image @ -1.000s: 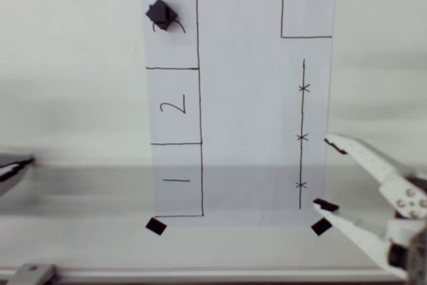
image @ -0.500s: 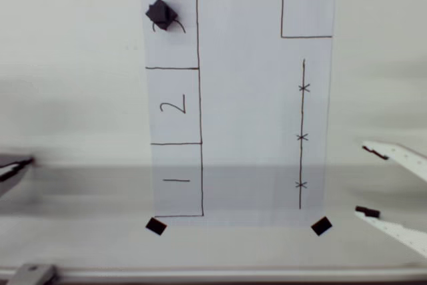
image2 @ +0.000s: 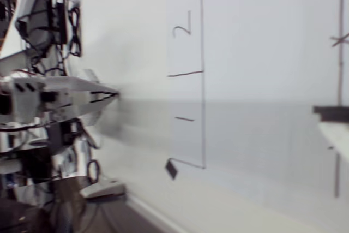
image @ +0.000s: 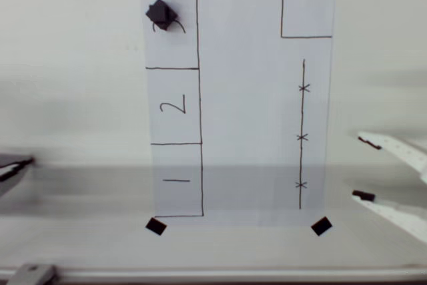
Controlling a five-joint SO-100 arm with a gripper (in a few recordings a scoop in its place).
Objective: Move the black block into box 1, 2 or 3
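In the overhead view the black block [image: 161, 13] sits tilted in the top left box, box 3 [image: 171, 50], partly covering its handwritten numeral. Below it on the white paper are box 2 [image: 173, 105] and box 1 [image: 177, 180]. My gripper [image: 363, 168] is open at the right edge, just off the paper's lower right side and far from the block, with nothing between its white fingers. The wrist view shows one dark-tipped finger [image2: 332, 114] at the right, with box 2 [image2: 185, 31] and box 1 [image2: 188, 118] beyond.
An unnumbered drawn rectangle [image: 307, 5] fills the paper's top right, above a vertical line with three crosses [image: 302, 137]. Black tape squares [image: 155, 225] hold the corners. The table's front edge [image: 200, 275] runs along the bottom. Cables and equipment [image2: 49, 20] crowd the wrist view's left.
My open gripper has drawn back to the right, from over the paper's lower right edge to just off the sheet. The block has not moved.
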